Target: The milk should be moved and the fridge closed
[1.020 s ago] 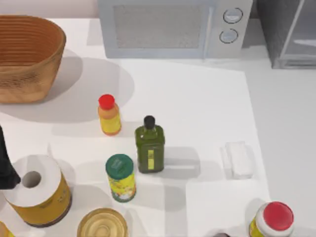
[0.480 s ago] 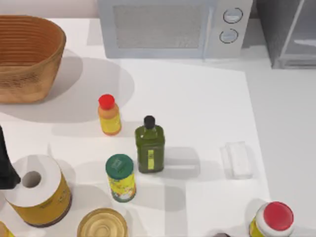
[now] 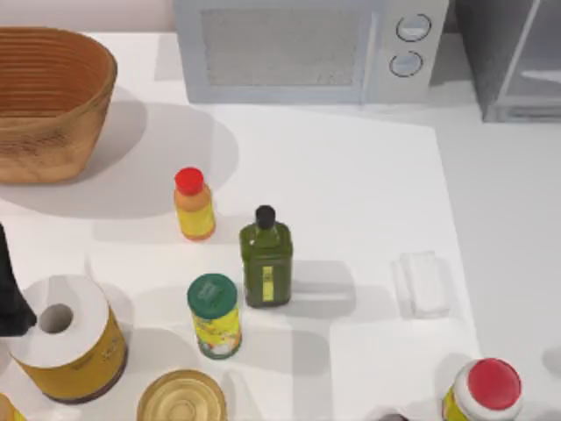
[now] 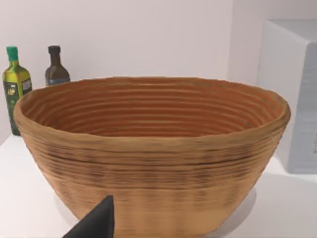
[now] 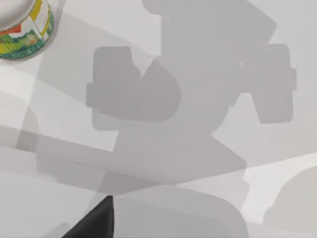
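The milk is out of view. The fridge (image 3: 513, 61), a grey metallic cabinet with a pale-framed glassy door, stands at the table's back right corner, cut by the picture's edge. My left arm (image 3: 9, 294) is a dark shape at the left edge, beside a paper roll. A dark part of my left gripper (image 4: 96, 225) shows in front of a wicker basket (image 4: 148, 148). A dark part of my right gripper (image 5: 94, 223) hangs over bare white table crossed by grey shadows, near a labelled jar (image 5: 25, 25).
A white microwave (image 3: 298, 48) stands at the back and the basket (image 3: 44, 96) at back left. Mid-table are an orange bottle (image 3: 193, 206), a green bottle (image 3: 266, 259), a green-lidded can (image 3: 214, 316) and a white box (image 3: 423, 283). A red-lidded jar (image 3: 486, 390) is front right.
A faint shadow has come in at the table's right edge near the front. The objects and the left arm have stayed put.
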